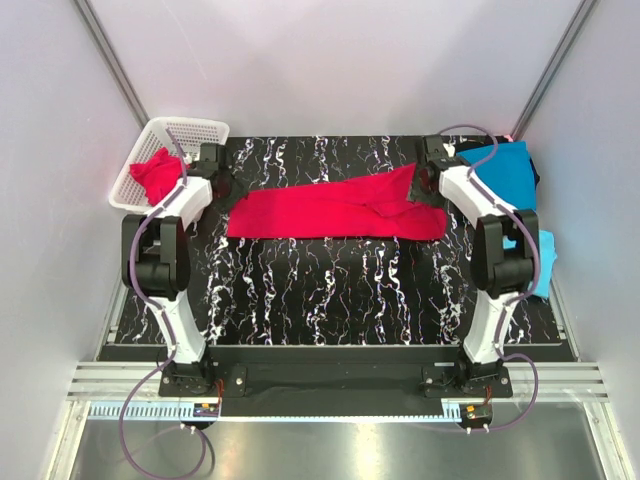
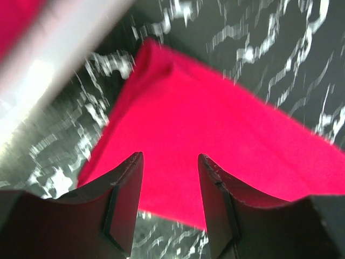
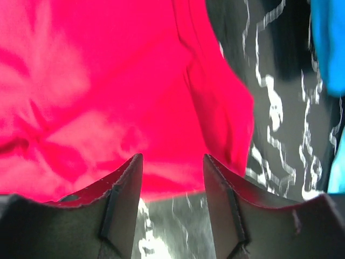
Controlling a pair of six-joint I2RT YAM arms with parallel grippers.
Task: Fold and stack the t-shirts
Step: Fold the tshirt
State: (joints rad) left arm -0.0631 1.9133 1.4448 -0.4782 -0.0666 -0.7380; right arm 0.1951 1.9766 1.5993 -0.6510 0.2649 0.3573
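Observation:
A crimson-red t-shirt [image 1: 335, 210] lies folded into a long strip across the middle of the table. My left gripper [image 1: 218, 185] hovers over its left end, open, with only cloth [image 2: 205, 140] below the fingers and nothing between them [image 2: 170, 156]. My right gripper [image 1: 432, 170] is over the strip's right end, also open [image 3: 172, 156] above the red cloth [image 3: 108, 97] and holding nothing. A second red t-shirt [image 1: 155, 175] sits crumpled in the basket. A teal-blue t-shirt [image 1: 505, 170] lies at the back right, and a lighter sky-blue one [image 1: 542, 262] lies behind the right arm.
A white mesh basket [image 1: 190, 130] stands at the back left corner, its rim [image 2: 70, 38] close to my left gripper. The table [image 1: 340, 290] is black marble-patterned, with grey walls on three sides. Blue cloth [image 3: 329, 43] shows at the right wrist view's upper right.

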